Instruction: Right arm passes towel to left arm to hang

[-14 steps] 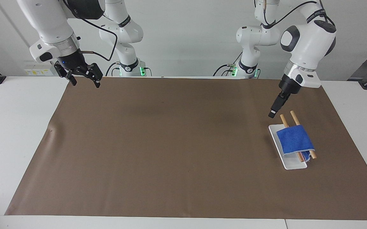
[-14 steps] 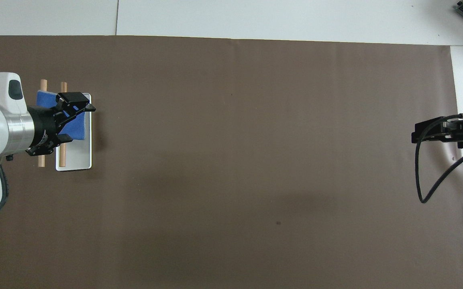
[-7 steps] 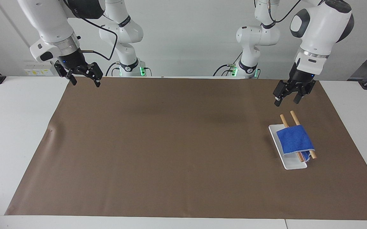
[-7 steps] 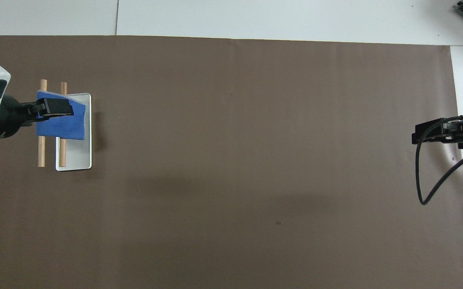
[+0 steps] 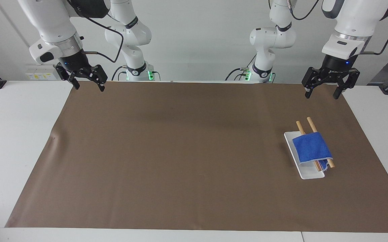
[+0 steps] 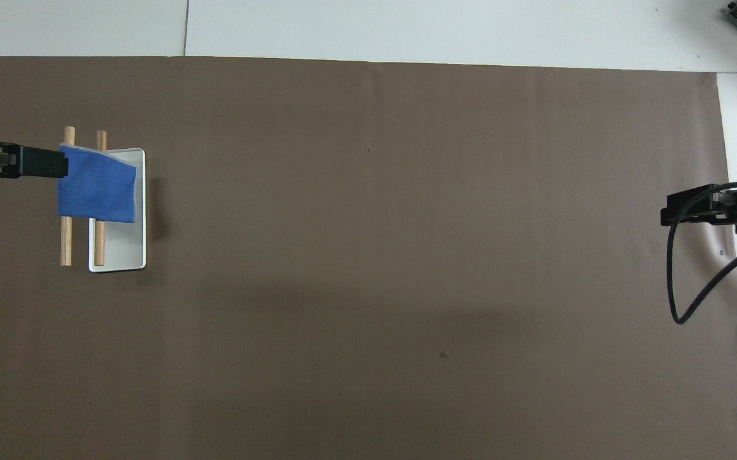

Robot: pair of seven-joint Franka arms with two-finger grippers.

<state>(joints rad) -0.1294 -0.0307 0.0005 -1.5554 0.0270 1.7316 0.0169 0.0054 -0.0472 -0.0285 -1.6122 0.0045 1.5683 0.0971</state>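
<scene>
My left tool is up and back now, clear of the small bright-blue terry towel, hanging over the brown mat at my left arm's end of the bench, fingers spread wide and holding nothing. A second ago it hung low just over the rack; it has swung away and turned. The towel hasn't budged: draped over the two pale wooden dowels that run along the white rectangular tray. My right tool waits over the mat's edge toward my right arm's end, fingers apart, empty too. I'd call the hang done, with both arms retiring.
</scene>
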